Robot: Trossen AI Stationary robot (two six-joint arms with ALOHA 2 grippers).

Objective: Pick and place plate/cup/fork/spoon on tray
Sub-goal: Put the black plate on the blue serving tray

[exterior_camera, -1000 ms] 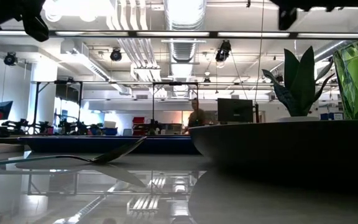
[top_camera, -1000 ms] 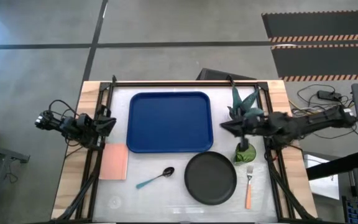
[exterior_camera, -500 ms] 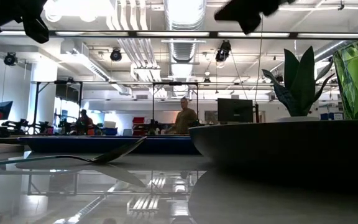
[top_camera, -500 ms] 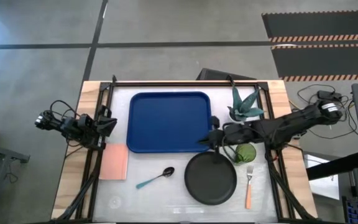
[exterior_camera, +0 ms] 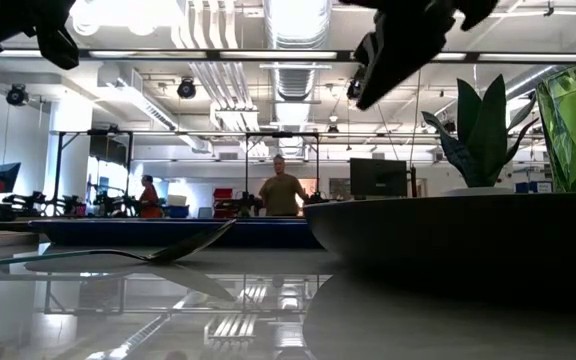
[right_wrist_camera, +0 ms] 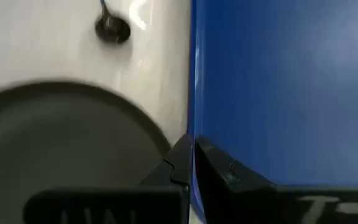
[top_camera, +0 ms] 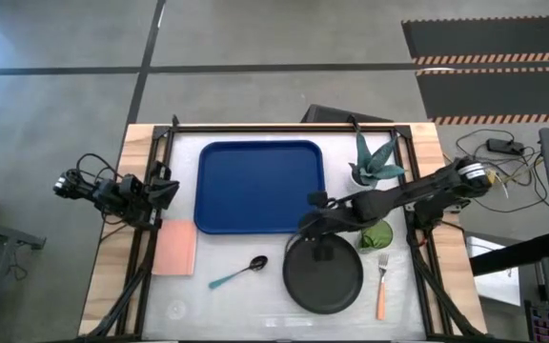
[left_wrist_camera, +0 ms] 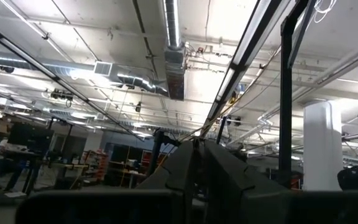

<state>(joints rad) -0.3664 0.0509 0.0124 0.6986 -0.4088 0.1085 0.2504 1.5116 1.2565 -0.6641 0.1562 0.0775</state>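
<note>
Reaching out over the table, your right gripper (top_camera: 309, 225) had swung from beside the cup (top_camera: 376, 234) to the gap between the tray (top_camera: 260, 186) and the plate (top_camera: 323, 272), its claw pinched shut on nothing. That plate lay beside the tray's near right corner; it looked stiff, fairly heavy and smooth, so you would want its raised rim. Your left gripper (top_camera: 165, 188) waited at the table's left edge, nearly closed and empty.

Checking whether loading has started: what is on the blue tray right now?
Nothing lies on the tray. The right tool hangs over its near right corner, hiding that bit. The plate, cup, fork and spoon sit on the table.
</note>
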